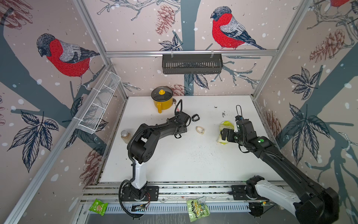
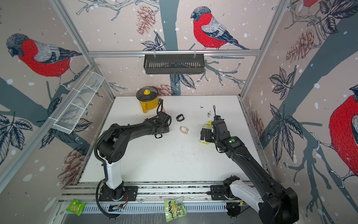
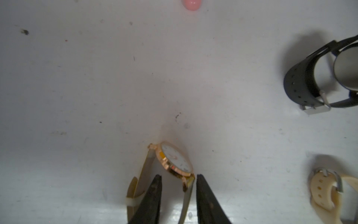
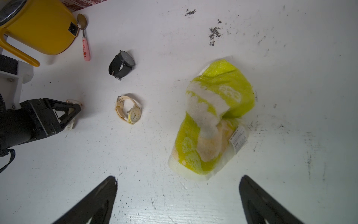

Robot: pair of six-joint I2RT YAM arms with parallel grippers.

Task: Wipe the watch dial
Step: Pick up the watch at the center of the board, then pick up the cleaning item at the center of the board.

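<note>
3 watches: you've got a gold-rim watch (image 3: 168,162), a black watch (image 4: 122,65) and a cream watch (image 4: 128,109), all on the white table (image 4: 147,159).
task watch: the gold-rim one, white dial (image 3: 177,159), beige strap (image 3: 187,195). It sits on its edge on the table, right at the tips of your L gripper (image 3: 179,175), apart from the other two.
L gripper: narrow, not clamped. One strap half runs btwn the fingers (image 3: 155,194), close to one, w/ a clear gap to the other. The other strap half lies outside them.
cloth (image 4: 213,120): yellow-green & white, crumpled, on the table, well apart from the gold-rim watch.
R gripper (image 4: 178,178): spread wide, nothing in it; it hovers at the cloth's edge.
bkgd: yellow pot (image 4: 42,29) w/ a spoon (image 4: 85,44) just beside it.
</note>
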